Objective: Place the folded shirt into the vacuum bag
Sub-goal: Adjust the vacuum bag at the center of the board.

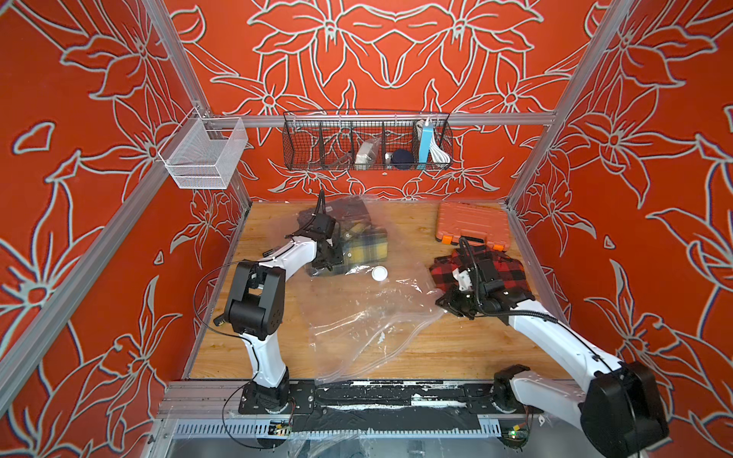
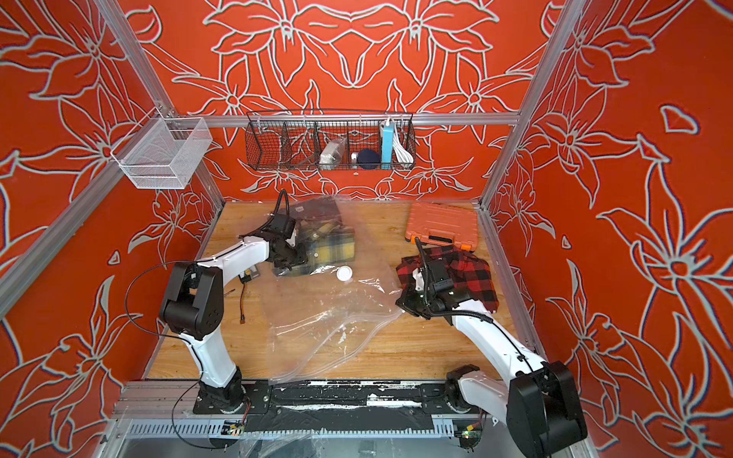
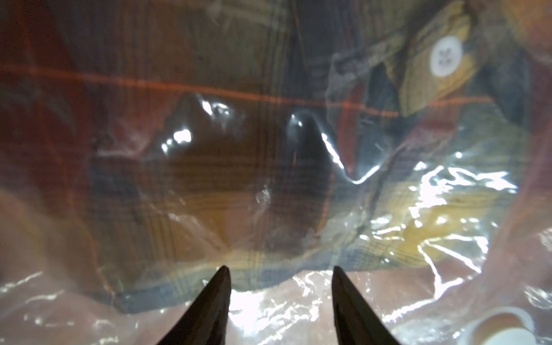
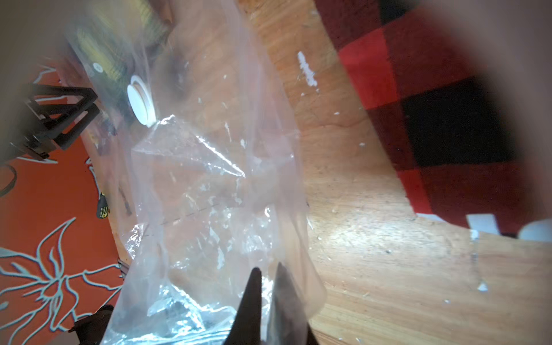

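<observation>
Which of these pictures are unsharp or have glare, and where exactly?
Left wrist view: strong white glare on the vacuum bag film, and the yellow plaid shirt behind it is soft. Right wrist view: the bag film has glare, the picture's edges smeared. In both top views: sharp, evenly lit.

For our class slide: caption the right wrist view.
Right tool pinches the vacuum bag beside the red plaid shirt.

Our left gripper (image 3: 280, 268) hung with jaws apart over the clear crinkly plastic vacuum bag (image 3: 298, 304), and we saw a yellow-and-blue plaid shirt (image 3: 418, 227) through it, white round button (image 3: 445, 58) showing.
</observation>
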### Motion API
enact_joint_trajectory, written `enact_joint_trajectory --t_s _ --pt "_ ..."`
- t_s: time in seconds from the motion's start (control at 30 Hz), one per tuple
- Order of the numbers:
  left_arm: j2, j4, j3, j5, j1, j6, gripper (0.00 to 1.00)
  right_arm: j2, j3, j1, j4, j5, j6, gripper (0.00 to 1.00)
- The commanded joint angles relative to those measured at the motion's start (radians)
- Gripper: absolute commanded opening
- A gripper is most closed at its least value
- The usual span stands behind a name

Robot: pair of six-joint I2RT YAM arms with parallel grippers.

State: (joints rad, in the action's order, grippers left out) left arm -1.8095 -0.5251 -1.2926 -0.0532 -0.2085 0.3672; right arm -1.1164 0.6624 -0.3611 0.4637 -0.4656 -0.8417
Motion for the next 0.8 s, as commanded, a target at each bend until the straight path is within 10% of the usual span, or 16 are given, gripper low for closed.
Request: enact_joint_trajectory --t_s 0.0,0.27,0.57,0.77 --pt "0.116 -0.1 0.013 0.014 0.003 -0.01 0.55 -0.014 0.002 -0.007 -0.072 -0.023 -0.066 0.0" --pt "0.357 -0.176 0.075 -0.02 -0.103 -0.004 0.55 -0.065 0.041 -0.012 -0.086 -0.025 -0.082 0.0" --pt "0.434 -0.184 0.024 -0.037 -0.209 -0.008 0.56 -0.195 0.049 -0.29 -0.194 0.011 -0.186 0.0" --pt "0.478 -0.21 0.003 -0.053 -0.215 -0.016 0.57 -0.201 0.179 -0.268 0.065 0.079 -0.023 0.57"
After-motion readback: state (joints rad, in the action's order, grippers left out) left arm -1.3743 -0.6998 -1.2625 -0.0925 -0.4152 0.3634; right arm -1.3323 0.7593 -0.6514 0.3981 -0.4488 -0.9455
